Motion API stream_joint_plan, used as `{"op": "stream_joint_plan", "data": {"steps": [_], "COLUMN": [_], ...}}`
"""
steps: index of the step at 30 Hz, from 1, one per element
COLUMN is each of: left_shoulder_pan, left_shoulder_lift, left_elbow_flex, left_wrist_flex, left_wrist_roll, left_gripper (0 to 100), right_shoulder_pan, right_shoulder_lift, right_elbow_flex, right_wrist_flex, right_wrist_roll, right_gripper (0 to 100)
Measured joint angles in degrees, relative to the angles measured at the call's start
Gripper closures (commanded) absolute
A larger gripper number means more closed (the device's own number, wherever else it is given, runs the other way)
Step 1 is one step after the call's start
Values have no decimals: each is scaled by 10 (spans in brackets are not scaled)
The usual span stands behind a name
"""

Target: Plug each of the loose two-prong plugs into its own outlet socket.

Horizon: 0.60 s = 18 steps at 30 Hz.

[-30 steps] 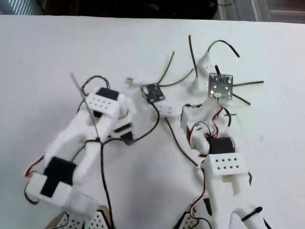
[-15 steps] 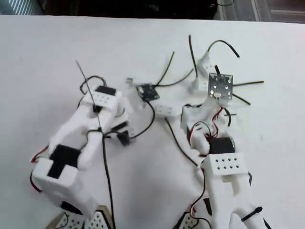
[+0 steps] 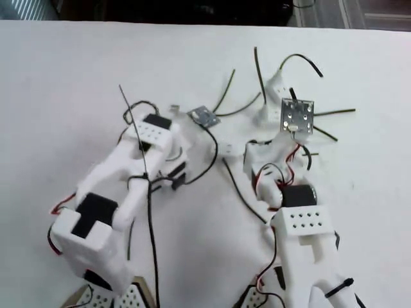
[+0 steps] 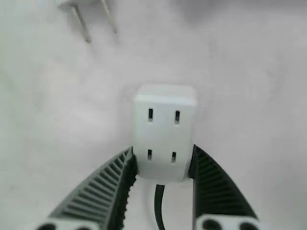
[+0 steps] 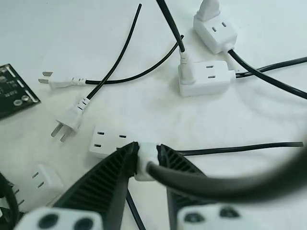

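The left pincer [image 4: 162, 152] is clamped across the flat sides of a white socket block [image 4: 164, 115], which looks like light, hard, smooth plastic that could slip if gripped elsewhere. A loose plug [image 4: 85, 21] lies just beyond the tips, its body cut off. The right pincer [image 5: 147, 148] is closed on a white plug [image 5: 146, 160] whose stiff black cord [image 5: 206, 187] will likely tug; it sits hard against a second socket block [image 5: 108, 139], its prongs hidden, so seating is unclear.
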Motion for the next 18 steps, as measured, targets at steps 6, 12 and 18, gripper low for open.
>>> {"op": "stream_joint_plan", "data": {"steps": [6, 12, 18], "left_shoulder_pan": [-1, -6, -92], "left_shoulder_lift": [-27, -202, -411], "left_elbow_flex": [3, 88, 229], "left_wrist_flex": [1, 4, -25], "left_wrist_roll": [19, 19, 19], "left_gripper": [713, 717, 717], "right_shoulder_pan": [0, -9, -92], "right_shoulder_lift": [0, 0, 0], "right_elbow_flex": [0, 0, 0], "right_wrist_flex": [0, 0, 0], "right_wrist_roll": [0, 0, 52], "right_gripper": [981, 981, 981]}}
